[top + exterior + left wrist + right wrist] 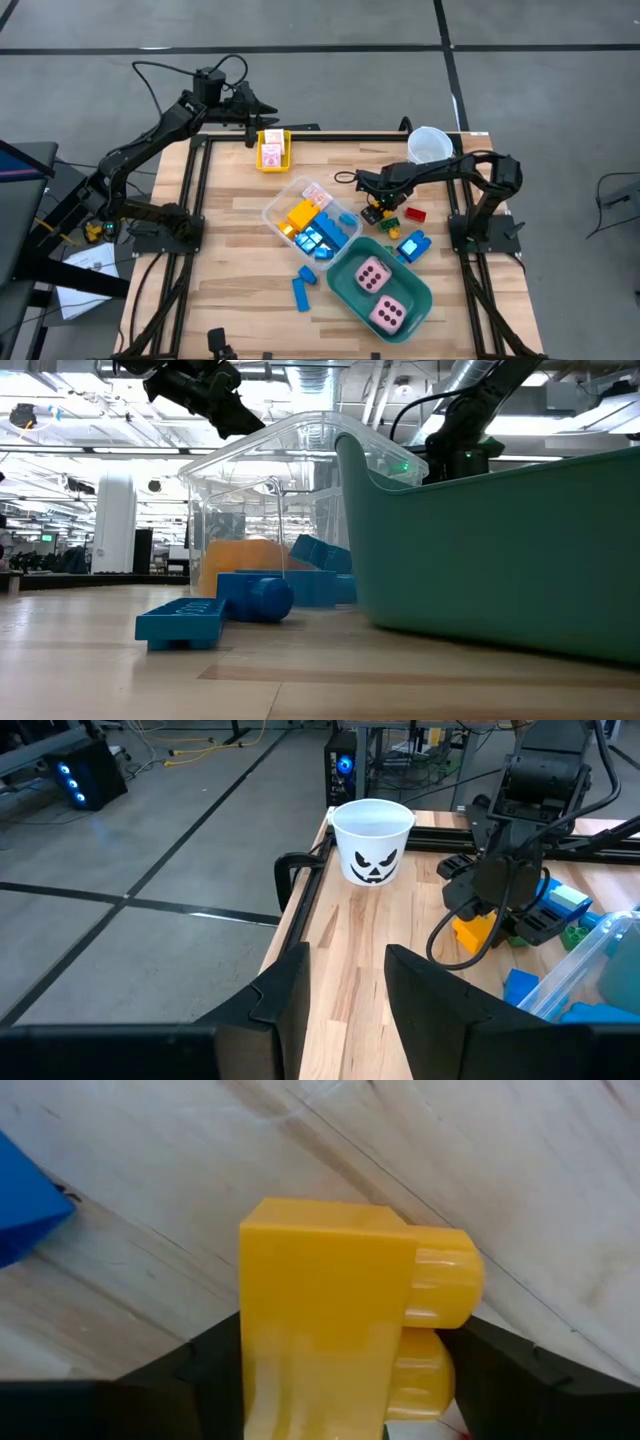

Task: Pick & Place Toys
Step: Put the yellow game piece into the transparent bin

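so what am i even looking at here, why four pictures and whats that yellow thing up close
These are two robot arms at a wooden table, filmed at once by four cameras: one overhead, one at table level, and one on each arm's wrist. The close-up is the right wrist camera: the right gripper is part open around a yellow building brick. From above, that arm reaches over the table's right half. The left gripper hovers at the far edge, holding nothing. On the table are a clear tub of bricks, a teal tub with two pink dice, loose blue bricks and a white cup with a drawn face.
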